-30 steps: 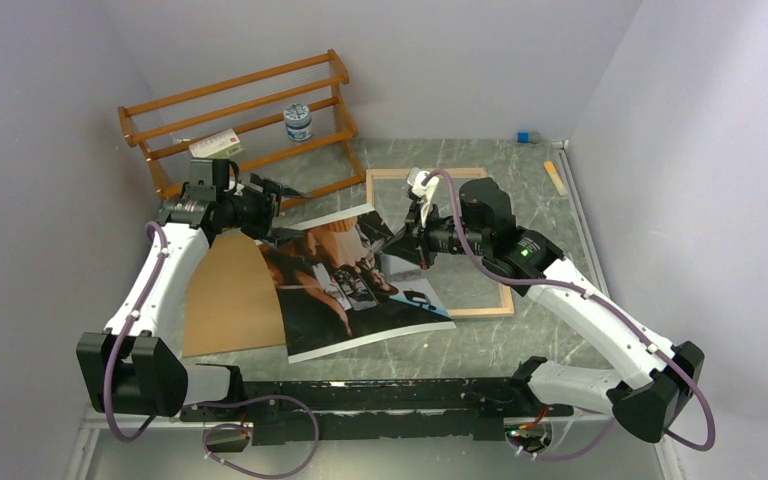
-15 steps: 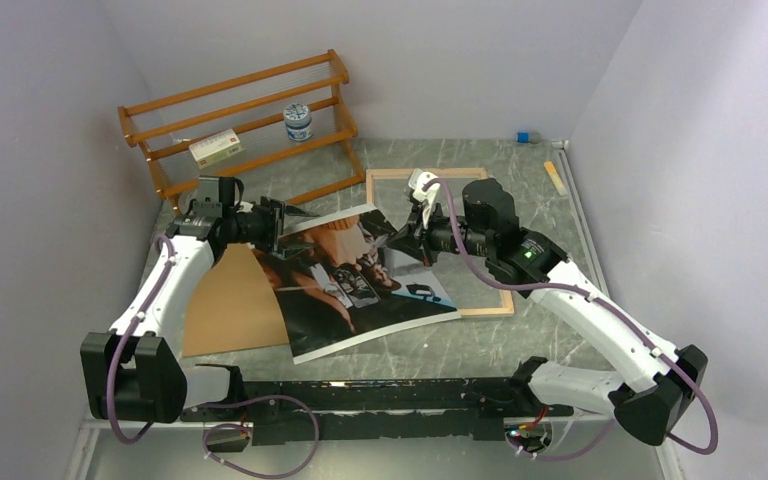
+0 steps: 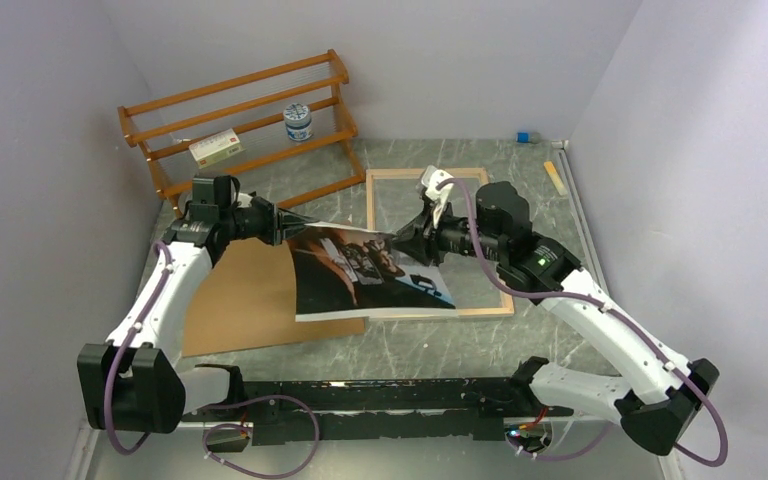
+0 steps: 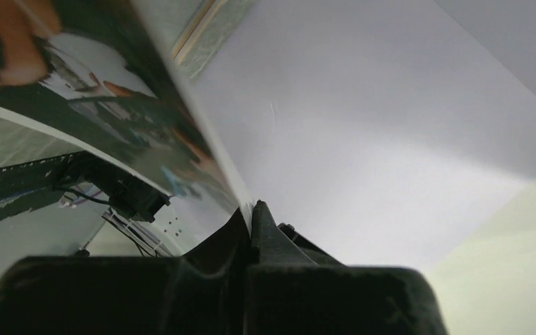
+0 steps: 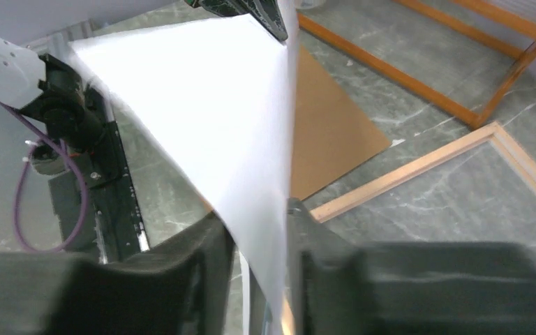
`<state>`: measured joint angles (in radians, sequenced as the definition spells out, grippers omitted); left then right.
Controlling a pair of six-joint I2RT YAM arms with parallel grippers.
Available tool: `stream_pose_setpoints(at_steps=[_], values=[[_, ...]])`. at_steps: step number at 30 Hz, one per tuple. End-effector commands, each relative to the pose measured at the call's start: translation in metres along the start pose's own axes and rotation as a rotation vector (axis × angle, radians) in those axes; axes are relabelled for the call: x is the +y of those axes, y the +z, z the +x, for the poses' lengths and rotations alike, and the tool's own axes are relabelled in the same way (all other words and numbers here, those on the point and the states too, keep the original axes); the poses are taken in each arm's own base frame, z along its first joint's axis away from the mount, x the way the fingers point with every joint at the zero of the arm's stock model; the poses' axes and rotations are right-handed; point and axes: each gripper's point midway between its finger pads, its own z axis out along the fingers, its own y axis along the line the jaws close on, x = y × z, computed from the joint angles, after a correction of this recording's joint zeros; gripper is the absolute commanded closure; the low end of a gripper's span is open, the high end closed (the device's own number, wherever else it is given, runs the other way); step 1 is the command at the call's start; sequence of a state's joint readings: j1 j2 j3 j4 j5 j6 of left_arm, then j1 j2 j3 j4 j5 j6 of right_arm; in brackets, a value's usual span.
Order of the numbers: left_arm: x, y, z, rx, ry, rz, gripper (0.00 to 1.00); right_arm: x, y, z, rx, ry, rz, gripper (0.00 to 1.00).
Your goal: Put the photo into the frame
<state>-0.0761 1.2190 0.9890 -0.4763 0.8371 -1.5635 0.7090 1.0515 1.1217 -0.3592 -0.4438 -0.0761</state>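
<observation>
Brown hardboard (image 3: 245,295) is showing far more of itself at the left of the top view than a second ago, because the photo (image 3: 370,275) is no longer lying skewed and slack across it. The two arms are drawing the print up by its upper edge and swinging it toward the right of the picture. That edge is now running taut between the left tool (image 3: 288,223) and the right tool (image 3: 398,243), and the sides are sitting much squarer to the frame (image 3: 400,173). Only the left tool is clenched on the photo: the left wrist view is showing the fingers pinched tight on the paper's edge, and the right wrist view is showing the white back of the sheet passing between its fingers. The lower edge is trailing low, on or just above the worktop (image 3: 430,345); which of the two cannot be told. The right part of the print is already overlapping the left side of the frame, which is lying flat in the centre-right of the top view. By my reading the task is moving from pickup to placement. The sheet needs carrying further right until it is lining up inside the rim, then lowering evenly so it is not buckling.
</observation>
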Motion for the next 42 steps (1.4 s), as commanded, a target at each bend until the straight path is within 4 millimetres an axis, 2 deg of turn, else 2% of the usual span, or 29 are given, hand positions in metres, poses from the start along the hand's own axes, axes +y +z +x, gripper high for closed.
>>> stream_pose_setpoints(at_steps=[1, 3, 4, 7, 10, 12, 16, 19, 22, 24, 27, 29, 32, 34, 37, 40, 42], values=[[-0.027, -0.012, 0.014, 0.002, 0.110, 0.107, 0.97, 0.010, -0.019, -0.027, -0.074, -0.004, 0.001, 0.44], [-0.034, -0.016, 0.016, -0.011, 0.145, 0.133, 0.98, 0.018, -0.026, -0.032, -0.089, -0.009, -0.025, 0.24], [-0.038, -0.018, 0.017, -0.021, 0.163, 0.144, 0.98, 0.022, -0.031, -0.036, -0.102, -0.013, -0.040, 0.18], [-0.053, -0.027, 0.023, -0.053, 0.252, 0.182, 0.98, 0.038, -0.046, -0.055, -0.157, -0.033, -0.093, 0.12], [-0.068, -0.039, 0.027, -0.113, 0.352, 0.202, 0.98, 0.051, -0.063, -0.083, -0.247, -0.034, -0.123, 0.07], [-0.082, -0.047, 0.035, -0.136, 0.438, 0.235, 0.98, 0.053, -0.073, -0.101, -0.297, -0.008, -0.110, 0.05], [-0.103, -0.057, 0.057, -0.143, 0.612, 0.281, 0.97, 0.035, -0.074, -0.125, -0.328, 0.093, -0.005, 0.05], [-0.116, -0.057, 0.083, -0.118, 0.747, 0.314, 0.97, 0.008, -0.072, -0.132, -0.359, 0.164, 0.134, 0.05], [-0.120, -0.048, 0.106, -0.082, 0.856, 0.318, 0.98, -0.022, -0.074, -0.133, -0.391, 0.240, 0.291, 0.06], [-0.121, -0.037, 0.119, -0.019, 0.902, 0.318, 0.98, -0.047, -0.078, -0.127, -0.387, 0.299, 0.426, 0.06], [-0.121, -0.019, 0.142, 0.105, 0.960, 0.333, 0.98, -0.093, -0.089, -0.103, -0.338, 0.416, 0.646, 0.07], [-0.121, -0.004, 0.154, 0.178, 0.992, 0.330, 0.98, -0.123, -0.103, -0.082, -0.300, 0.546, 0.755, 0.11], [-0.128, 0.020, 0.169, 0.270, 1.048, 0.342, 0.97, -0.163, -0.137, -0.043, -0.284, 0.742, 0.922, 0.15], [-0.138, 0.039, 0.177, 0.346, 1.055, 0.371, 0.97, -0.176, -0.155, -0.024, -0.293, 0.829, 0.984, 0.16], [-0.148, 0.067, 0.190, 0.454, 1.081, 0.399, 0.97, -0.185, -0.172, -0.009, -0.303, 0.876, 1.033, 0.18], [-0.147, 0.093, 0.181, 0.486, 1.085, 0.364, 0.98, -0.187, -0.180, 0.002, -0.287, 0.887, 1.068, 0.19], [-0.144, 0.100, 0.178, 0.516, 1.090, 0.356, 0.97, -0.187, -0.186, 0.008, -0.276, 0.884, 1.102, 0.19]])
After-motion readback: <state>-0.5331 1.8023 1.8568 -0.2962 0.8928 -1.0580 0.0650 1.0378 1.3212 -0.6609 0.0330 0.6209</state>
